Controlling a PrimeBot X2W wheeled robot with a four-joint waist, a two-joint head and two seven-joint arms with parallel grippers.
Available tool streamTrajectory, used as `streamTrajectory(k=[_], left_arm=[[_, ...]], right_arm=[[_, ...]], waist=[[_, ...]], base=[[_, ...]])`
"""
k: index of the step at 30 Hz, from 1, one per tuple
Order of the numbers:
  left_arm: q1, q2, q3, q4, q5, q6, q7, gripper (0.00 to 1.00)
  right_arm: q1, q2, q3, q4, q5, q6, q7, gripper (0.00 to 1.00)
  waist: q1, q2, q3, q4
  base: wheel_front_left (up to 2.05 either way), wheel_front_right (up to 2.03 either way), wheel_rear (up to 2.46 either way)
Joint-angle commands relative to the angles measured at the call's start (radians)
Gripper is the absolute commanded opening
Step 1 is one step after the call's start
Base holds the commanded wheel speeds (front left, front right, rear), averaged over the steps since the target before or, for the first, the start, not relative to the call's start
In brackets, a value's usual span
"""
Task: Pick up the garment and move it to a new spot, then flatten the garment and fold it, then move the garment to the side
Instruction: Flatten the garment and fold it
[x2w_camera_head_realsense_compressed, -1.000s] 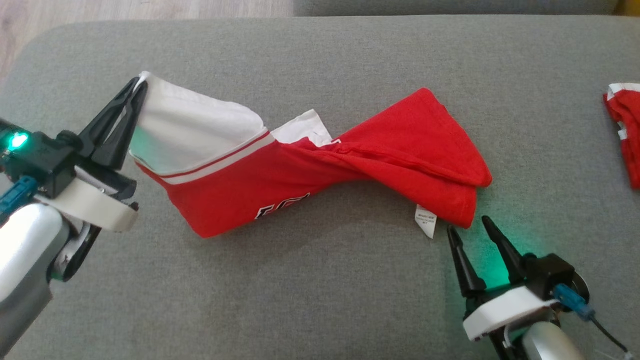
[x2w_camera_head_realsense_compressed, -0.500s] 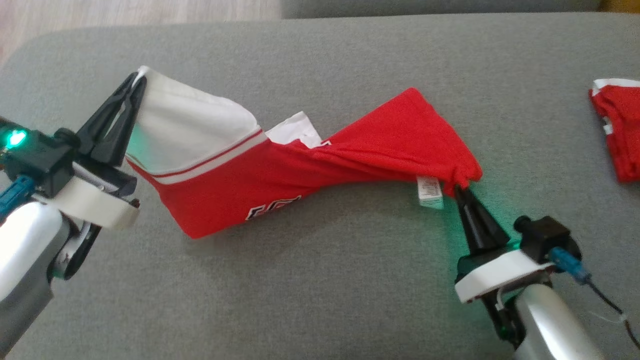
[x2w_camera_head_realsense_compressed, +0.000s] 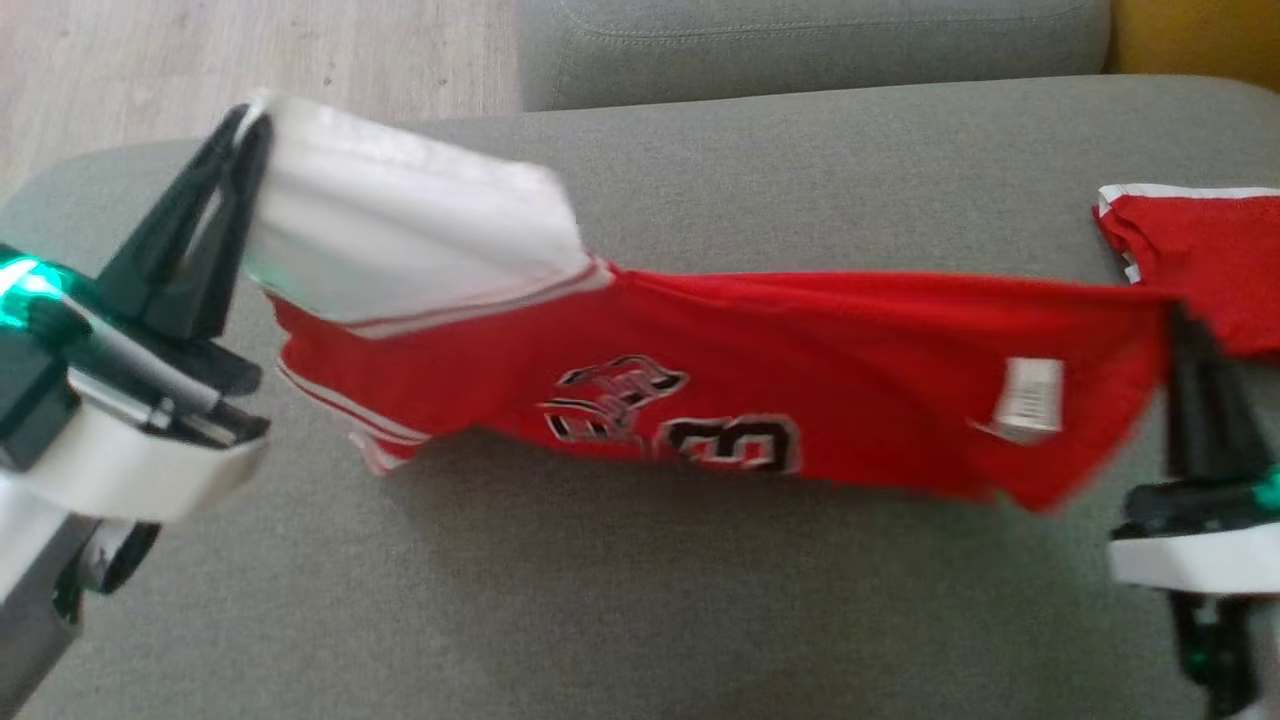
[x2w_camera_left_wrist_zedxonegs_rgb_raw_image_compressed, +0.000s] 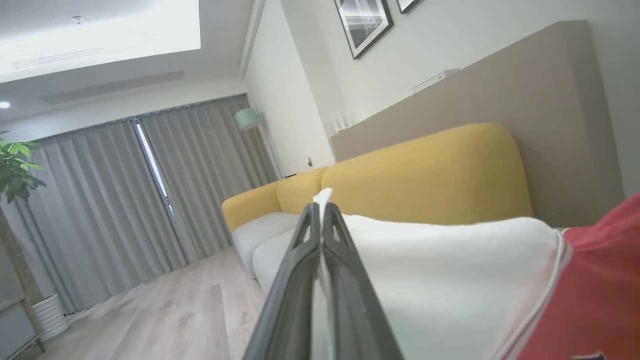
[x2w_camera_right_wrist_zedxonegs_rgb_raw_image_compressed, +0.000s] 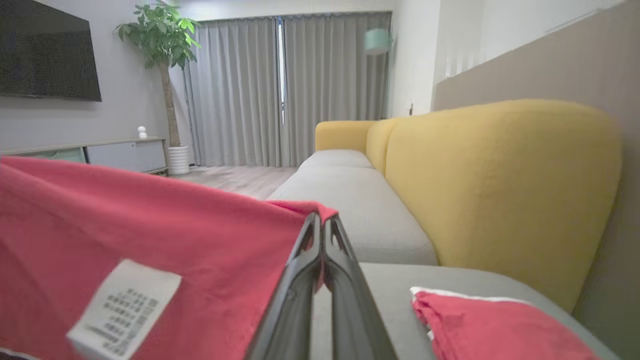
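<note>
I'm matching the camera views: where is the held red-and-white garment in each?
Head view: garment stretched across the middle.
Left wrist view: garment at lower right, white end nearest.
Right wrist view: garment at lower left, red with label.
Shared landmark: yellow sofa back.

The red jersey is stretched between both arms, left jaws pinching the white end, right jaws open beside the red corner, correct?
Not quite: the right gripper has its jaws shut on the red corner of the jersey, as the right wrist view shows. The left gripper does pinch the white end, with the jersey stretched between both arms.
</note>
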Motion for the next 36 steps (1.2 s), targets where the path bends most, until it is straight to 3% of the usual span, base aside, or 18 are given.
streamTrajectory(k=[1, 6, 10, 11, 13, 17, 19, 26, 36], left_arm=[[-0.025, 0.051, 0.067, -0.034, 0.005, -0.003, -0.004, 0.0], [-0.023, 0.018, 0.034, -0.06, -0.001, -0.049, 0.001, 0.0], [-0.051, -0.046, -0.017, -0.003, 0.017, -0.084, 0.008, 0.0], [-0.059, -0.065, -0.028, 0.016, 0.021, -0.091, 0.008, 0.0], [-0.076, -0.098, -0.047, 0.06, 0.03, -0.102, 0.007, 0.0], [-0.096, -0.142, -0.07, 0.151, 0.047, -0.112, 0.006, 0.0], [-0.098, -0.162, -0.072, 0.193, 0.05, -0.117, 0.003, 0.0], [-0.088, -0.183, -0.054, 0.23, 0.061, -0.129, -0.002, 0.0], [-0.094, -0.227, -0.026, 0.236, 0.093, -0.152, -0.004, 0.0]], right_arm=[[-0.02, -0.032, 0.002, -0.051, -0.008, -0.001, -0.006, 0.0], [-0.098, -0.028, 0.004, -0.045, -0.005, -0.001, 0.129, 0.0], [-0.244, -0.04, 0.078, 0.165, 0.003, -0.001, 0.184, 0.0], [-0.276, -0.04, 0.092, 0.229, 0.0, -0.001, 0.177, 0.05], [-0.326, -0.038, 0.113, 0.346, 0.001, -0.001, 0.158, 1.0], [-0.357, -0.036, 0.162, 0.474, 0.062, -0.001, 0.119, 1.0], [-0.338, -0.07, 0.218, 0.505, 0.154, -0.001, 0.136, 1.0], [-0.324, -0.196, 0.305, 0.473, 0.347, -0.001, 0.223, 1.0], [-0.388, -0.265, 0.416, 0.435, 0.522, -0.001, 0.333, 1.0]], waist=[[0.0002, -0.0001, 0.001, 0.001], [0.0002, -0.0001, 0.026, 0.01], [0.0002, -0.0001, 0.054, 0.027], [0.0002, -0.0001, 0.059, 0.033], [0.0002, -0.0001, 0.069, 0.045], [0.0002, -0.0001, 0.079, 0.062], [0.0002, -0.0001, 0.085, 0.068], [0.0002, -0.0001, 0.107, 0.08], [0.0002, -0.0001, 0.142, 0.11]], base=[[0.0, 0.0, 0.0], [0.0, 0.0, 0.0], [0.0, 0.0, 0.0], [0.0, 0.0, 0.0], [0.0, 0.0, 0.0], [0.0, 0.0, 0.0], [0.0, 0.0, 0.0], [0.0, 0.0, 0.0], [0.0, 0.0, 0.0]])
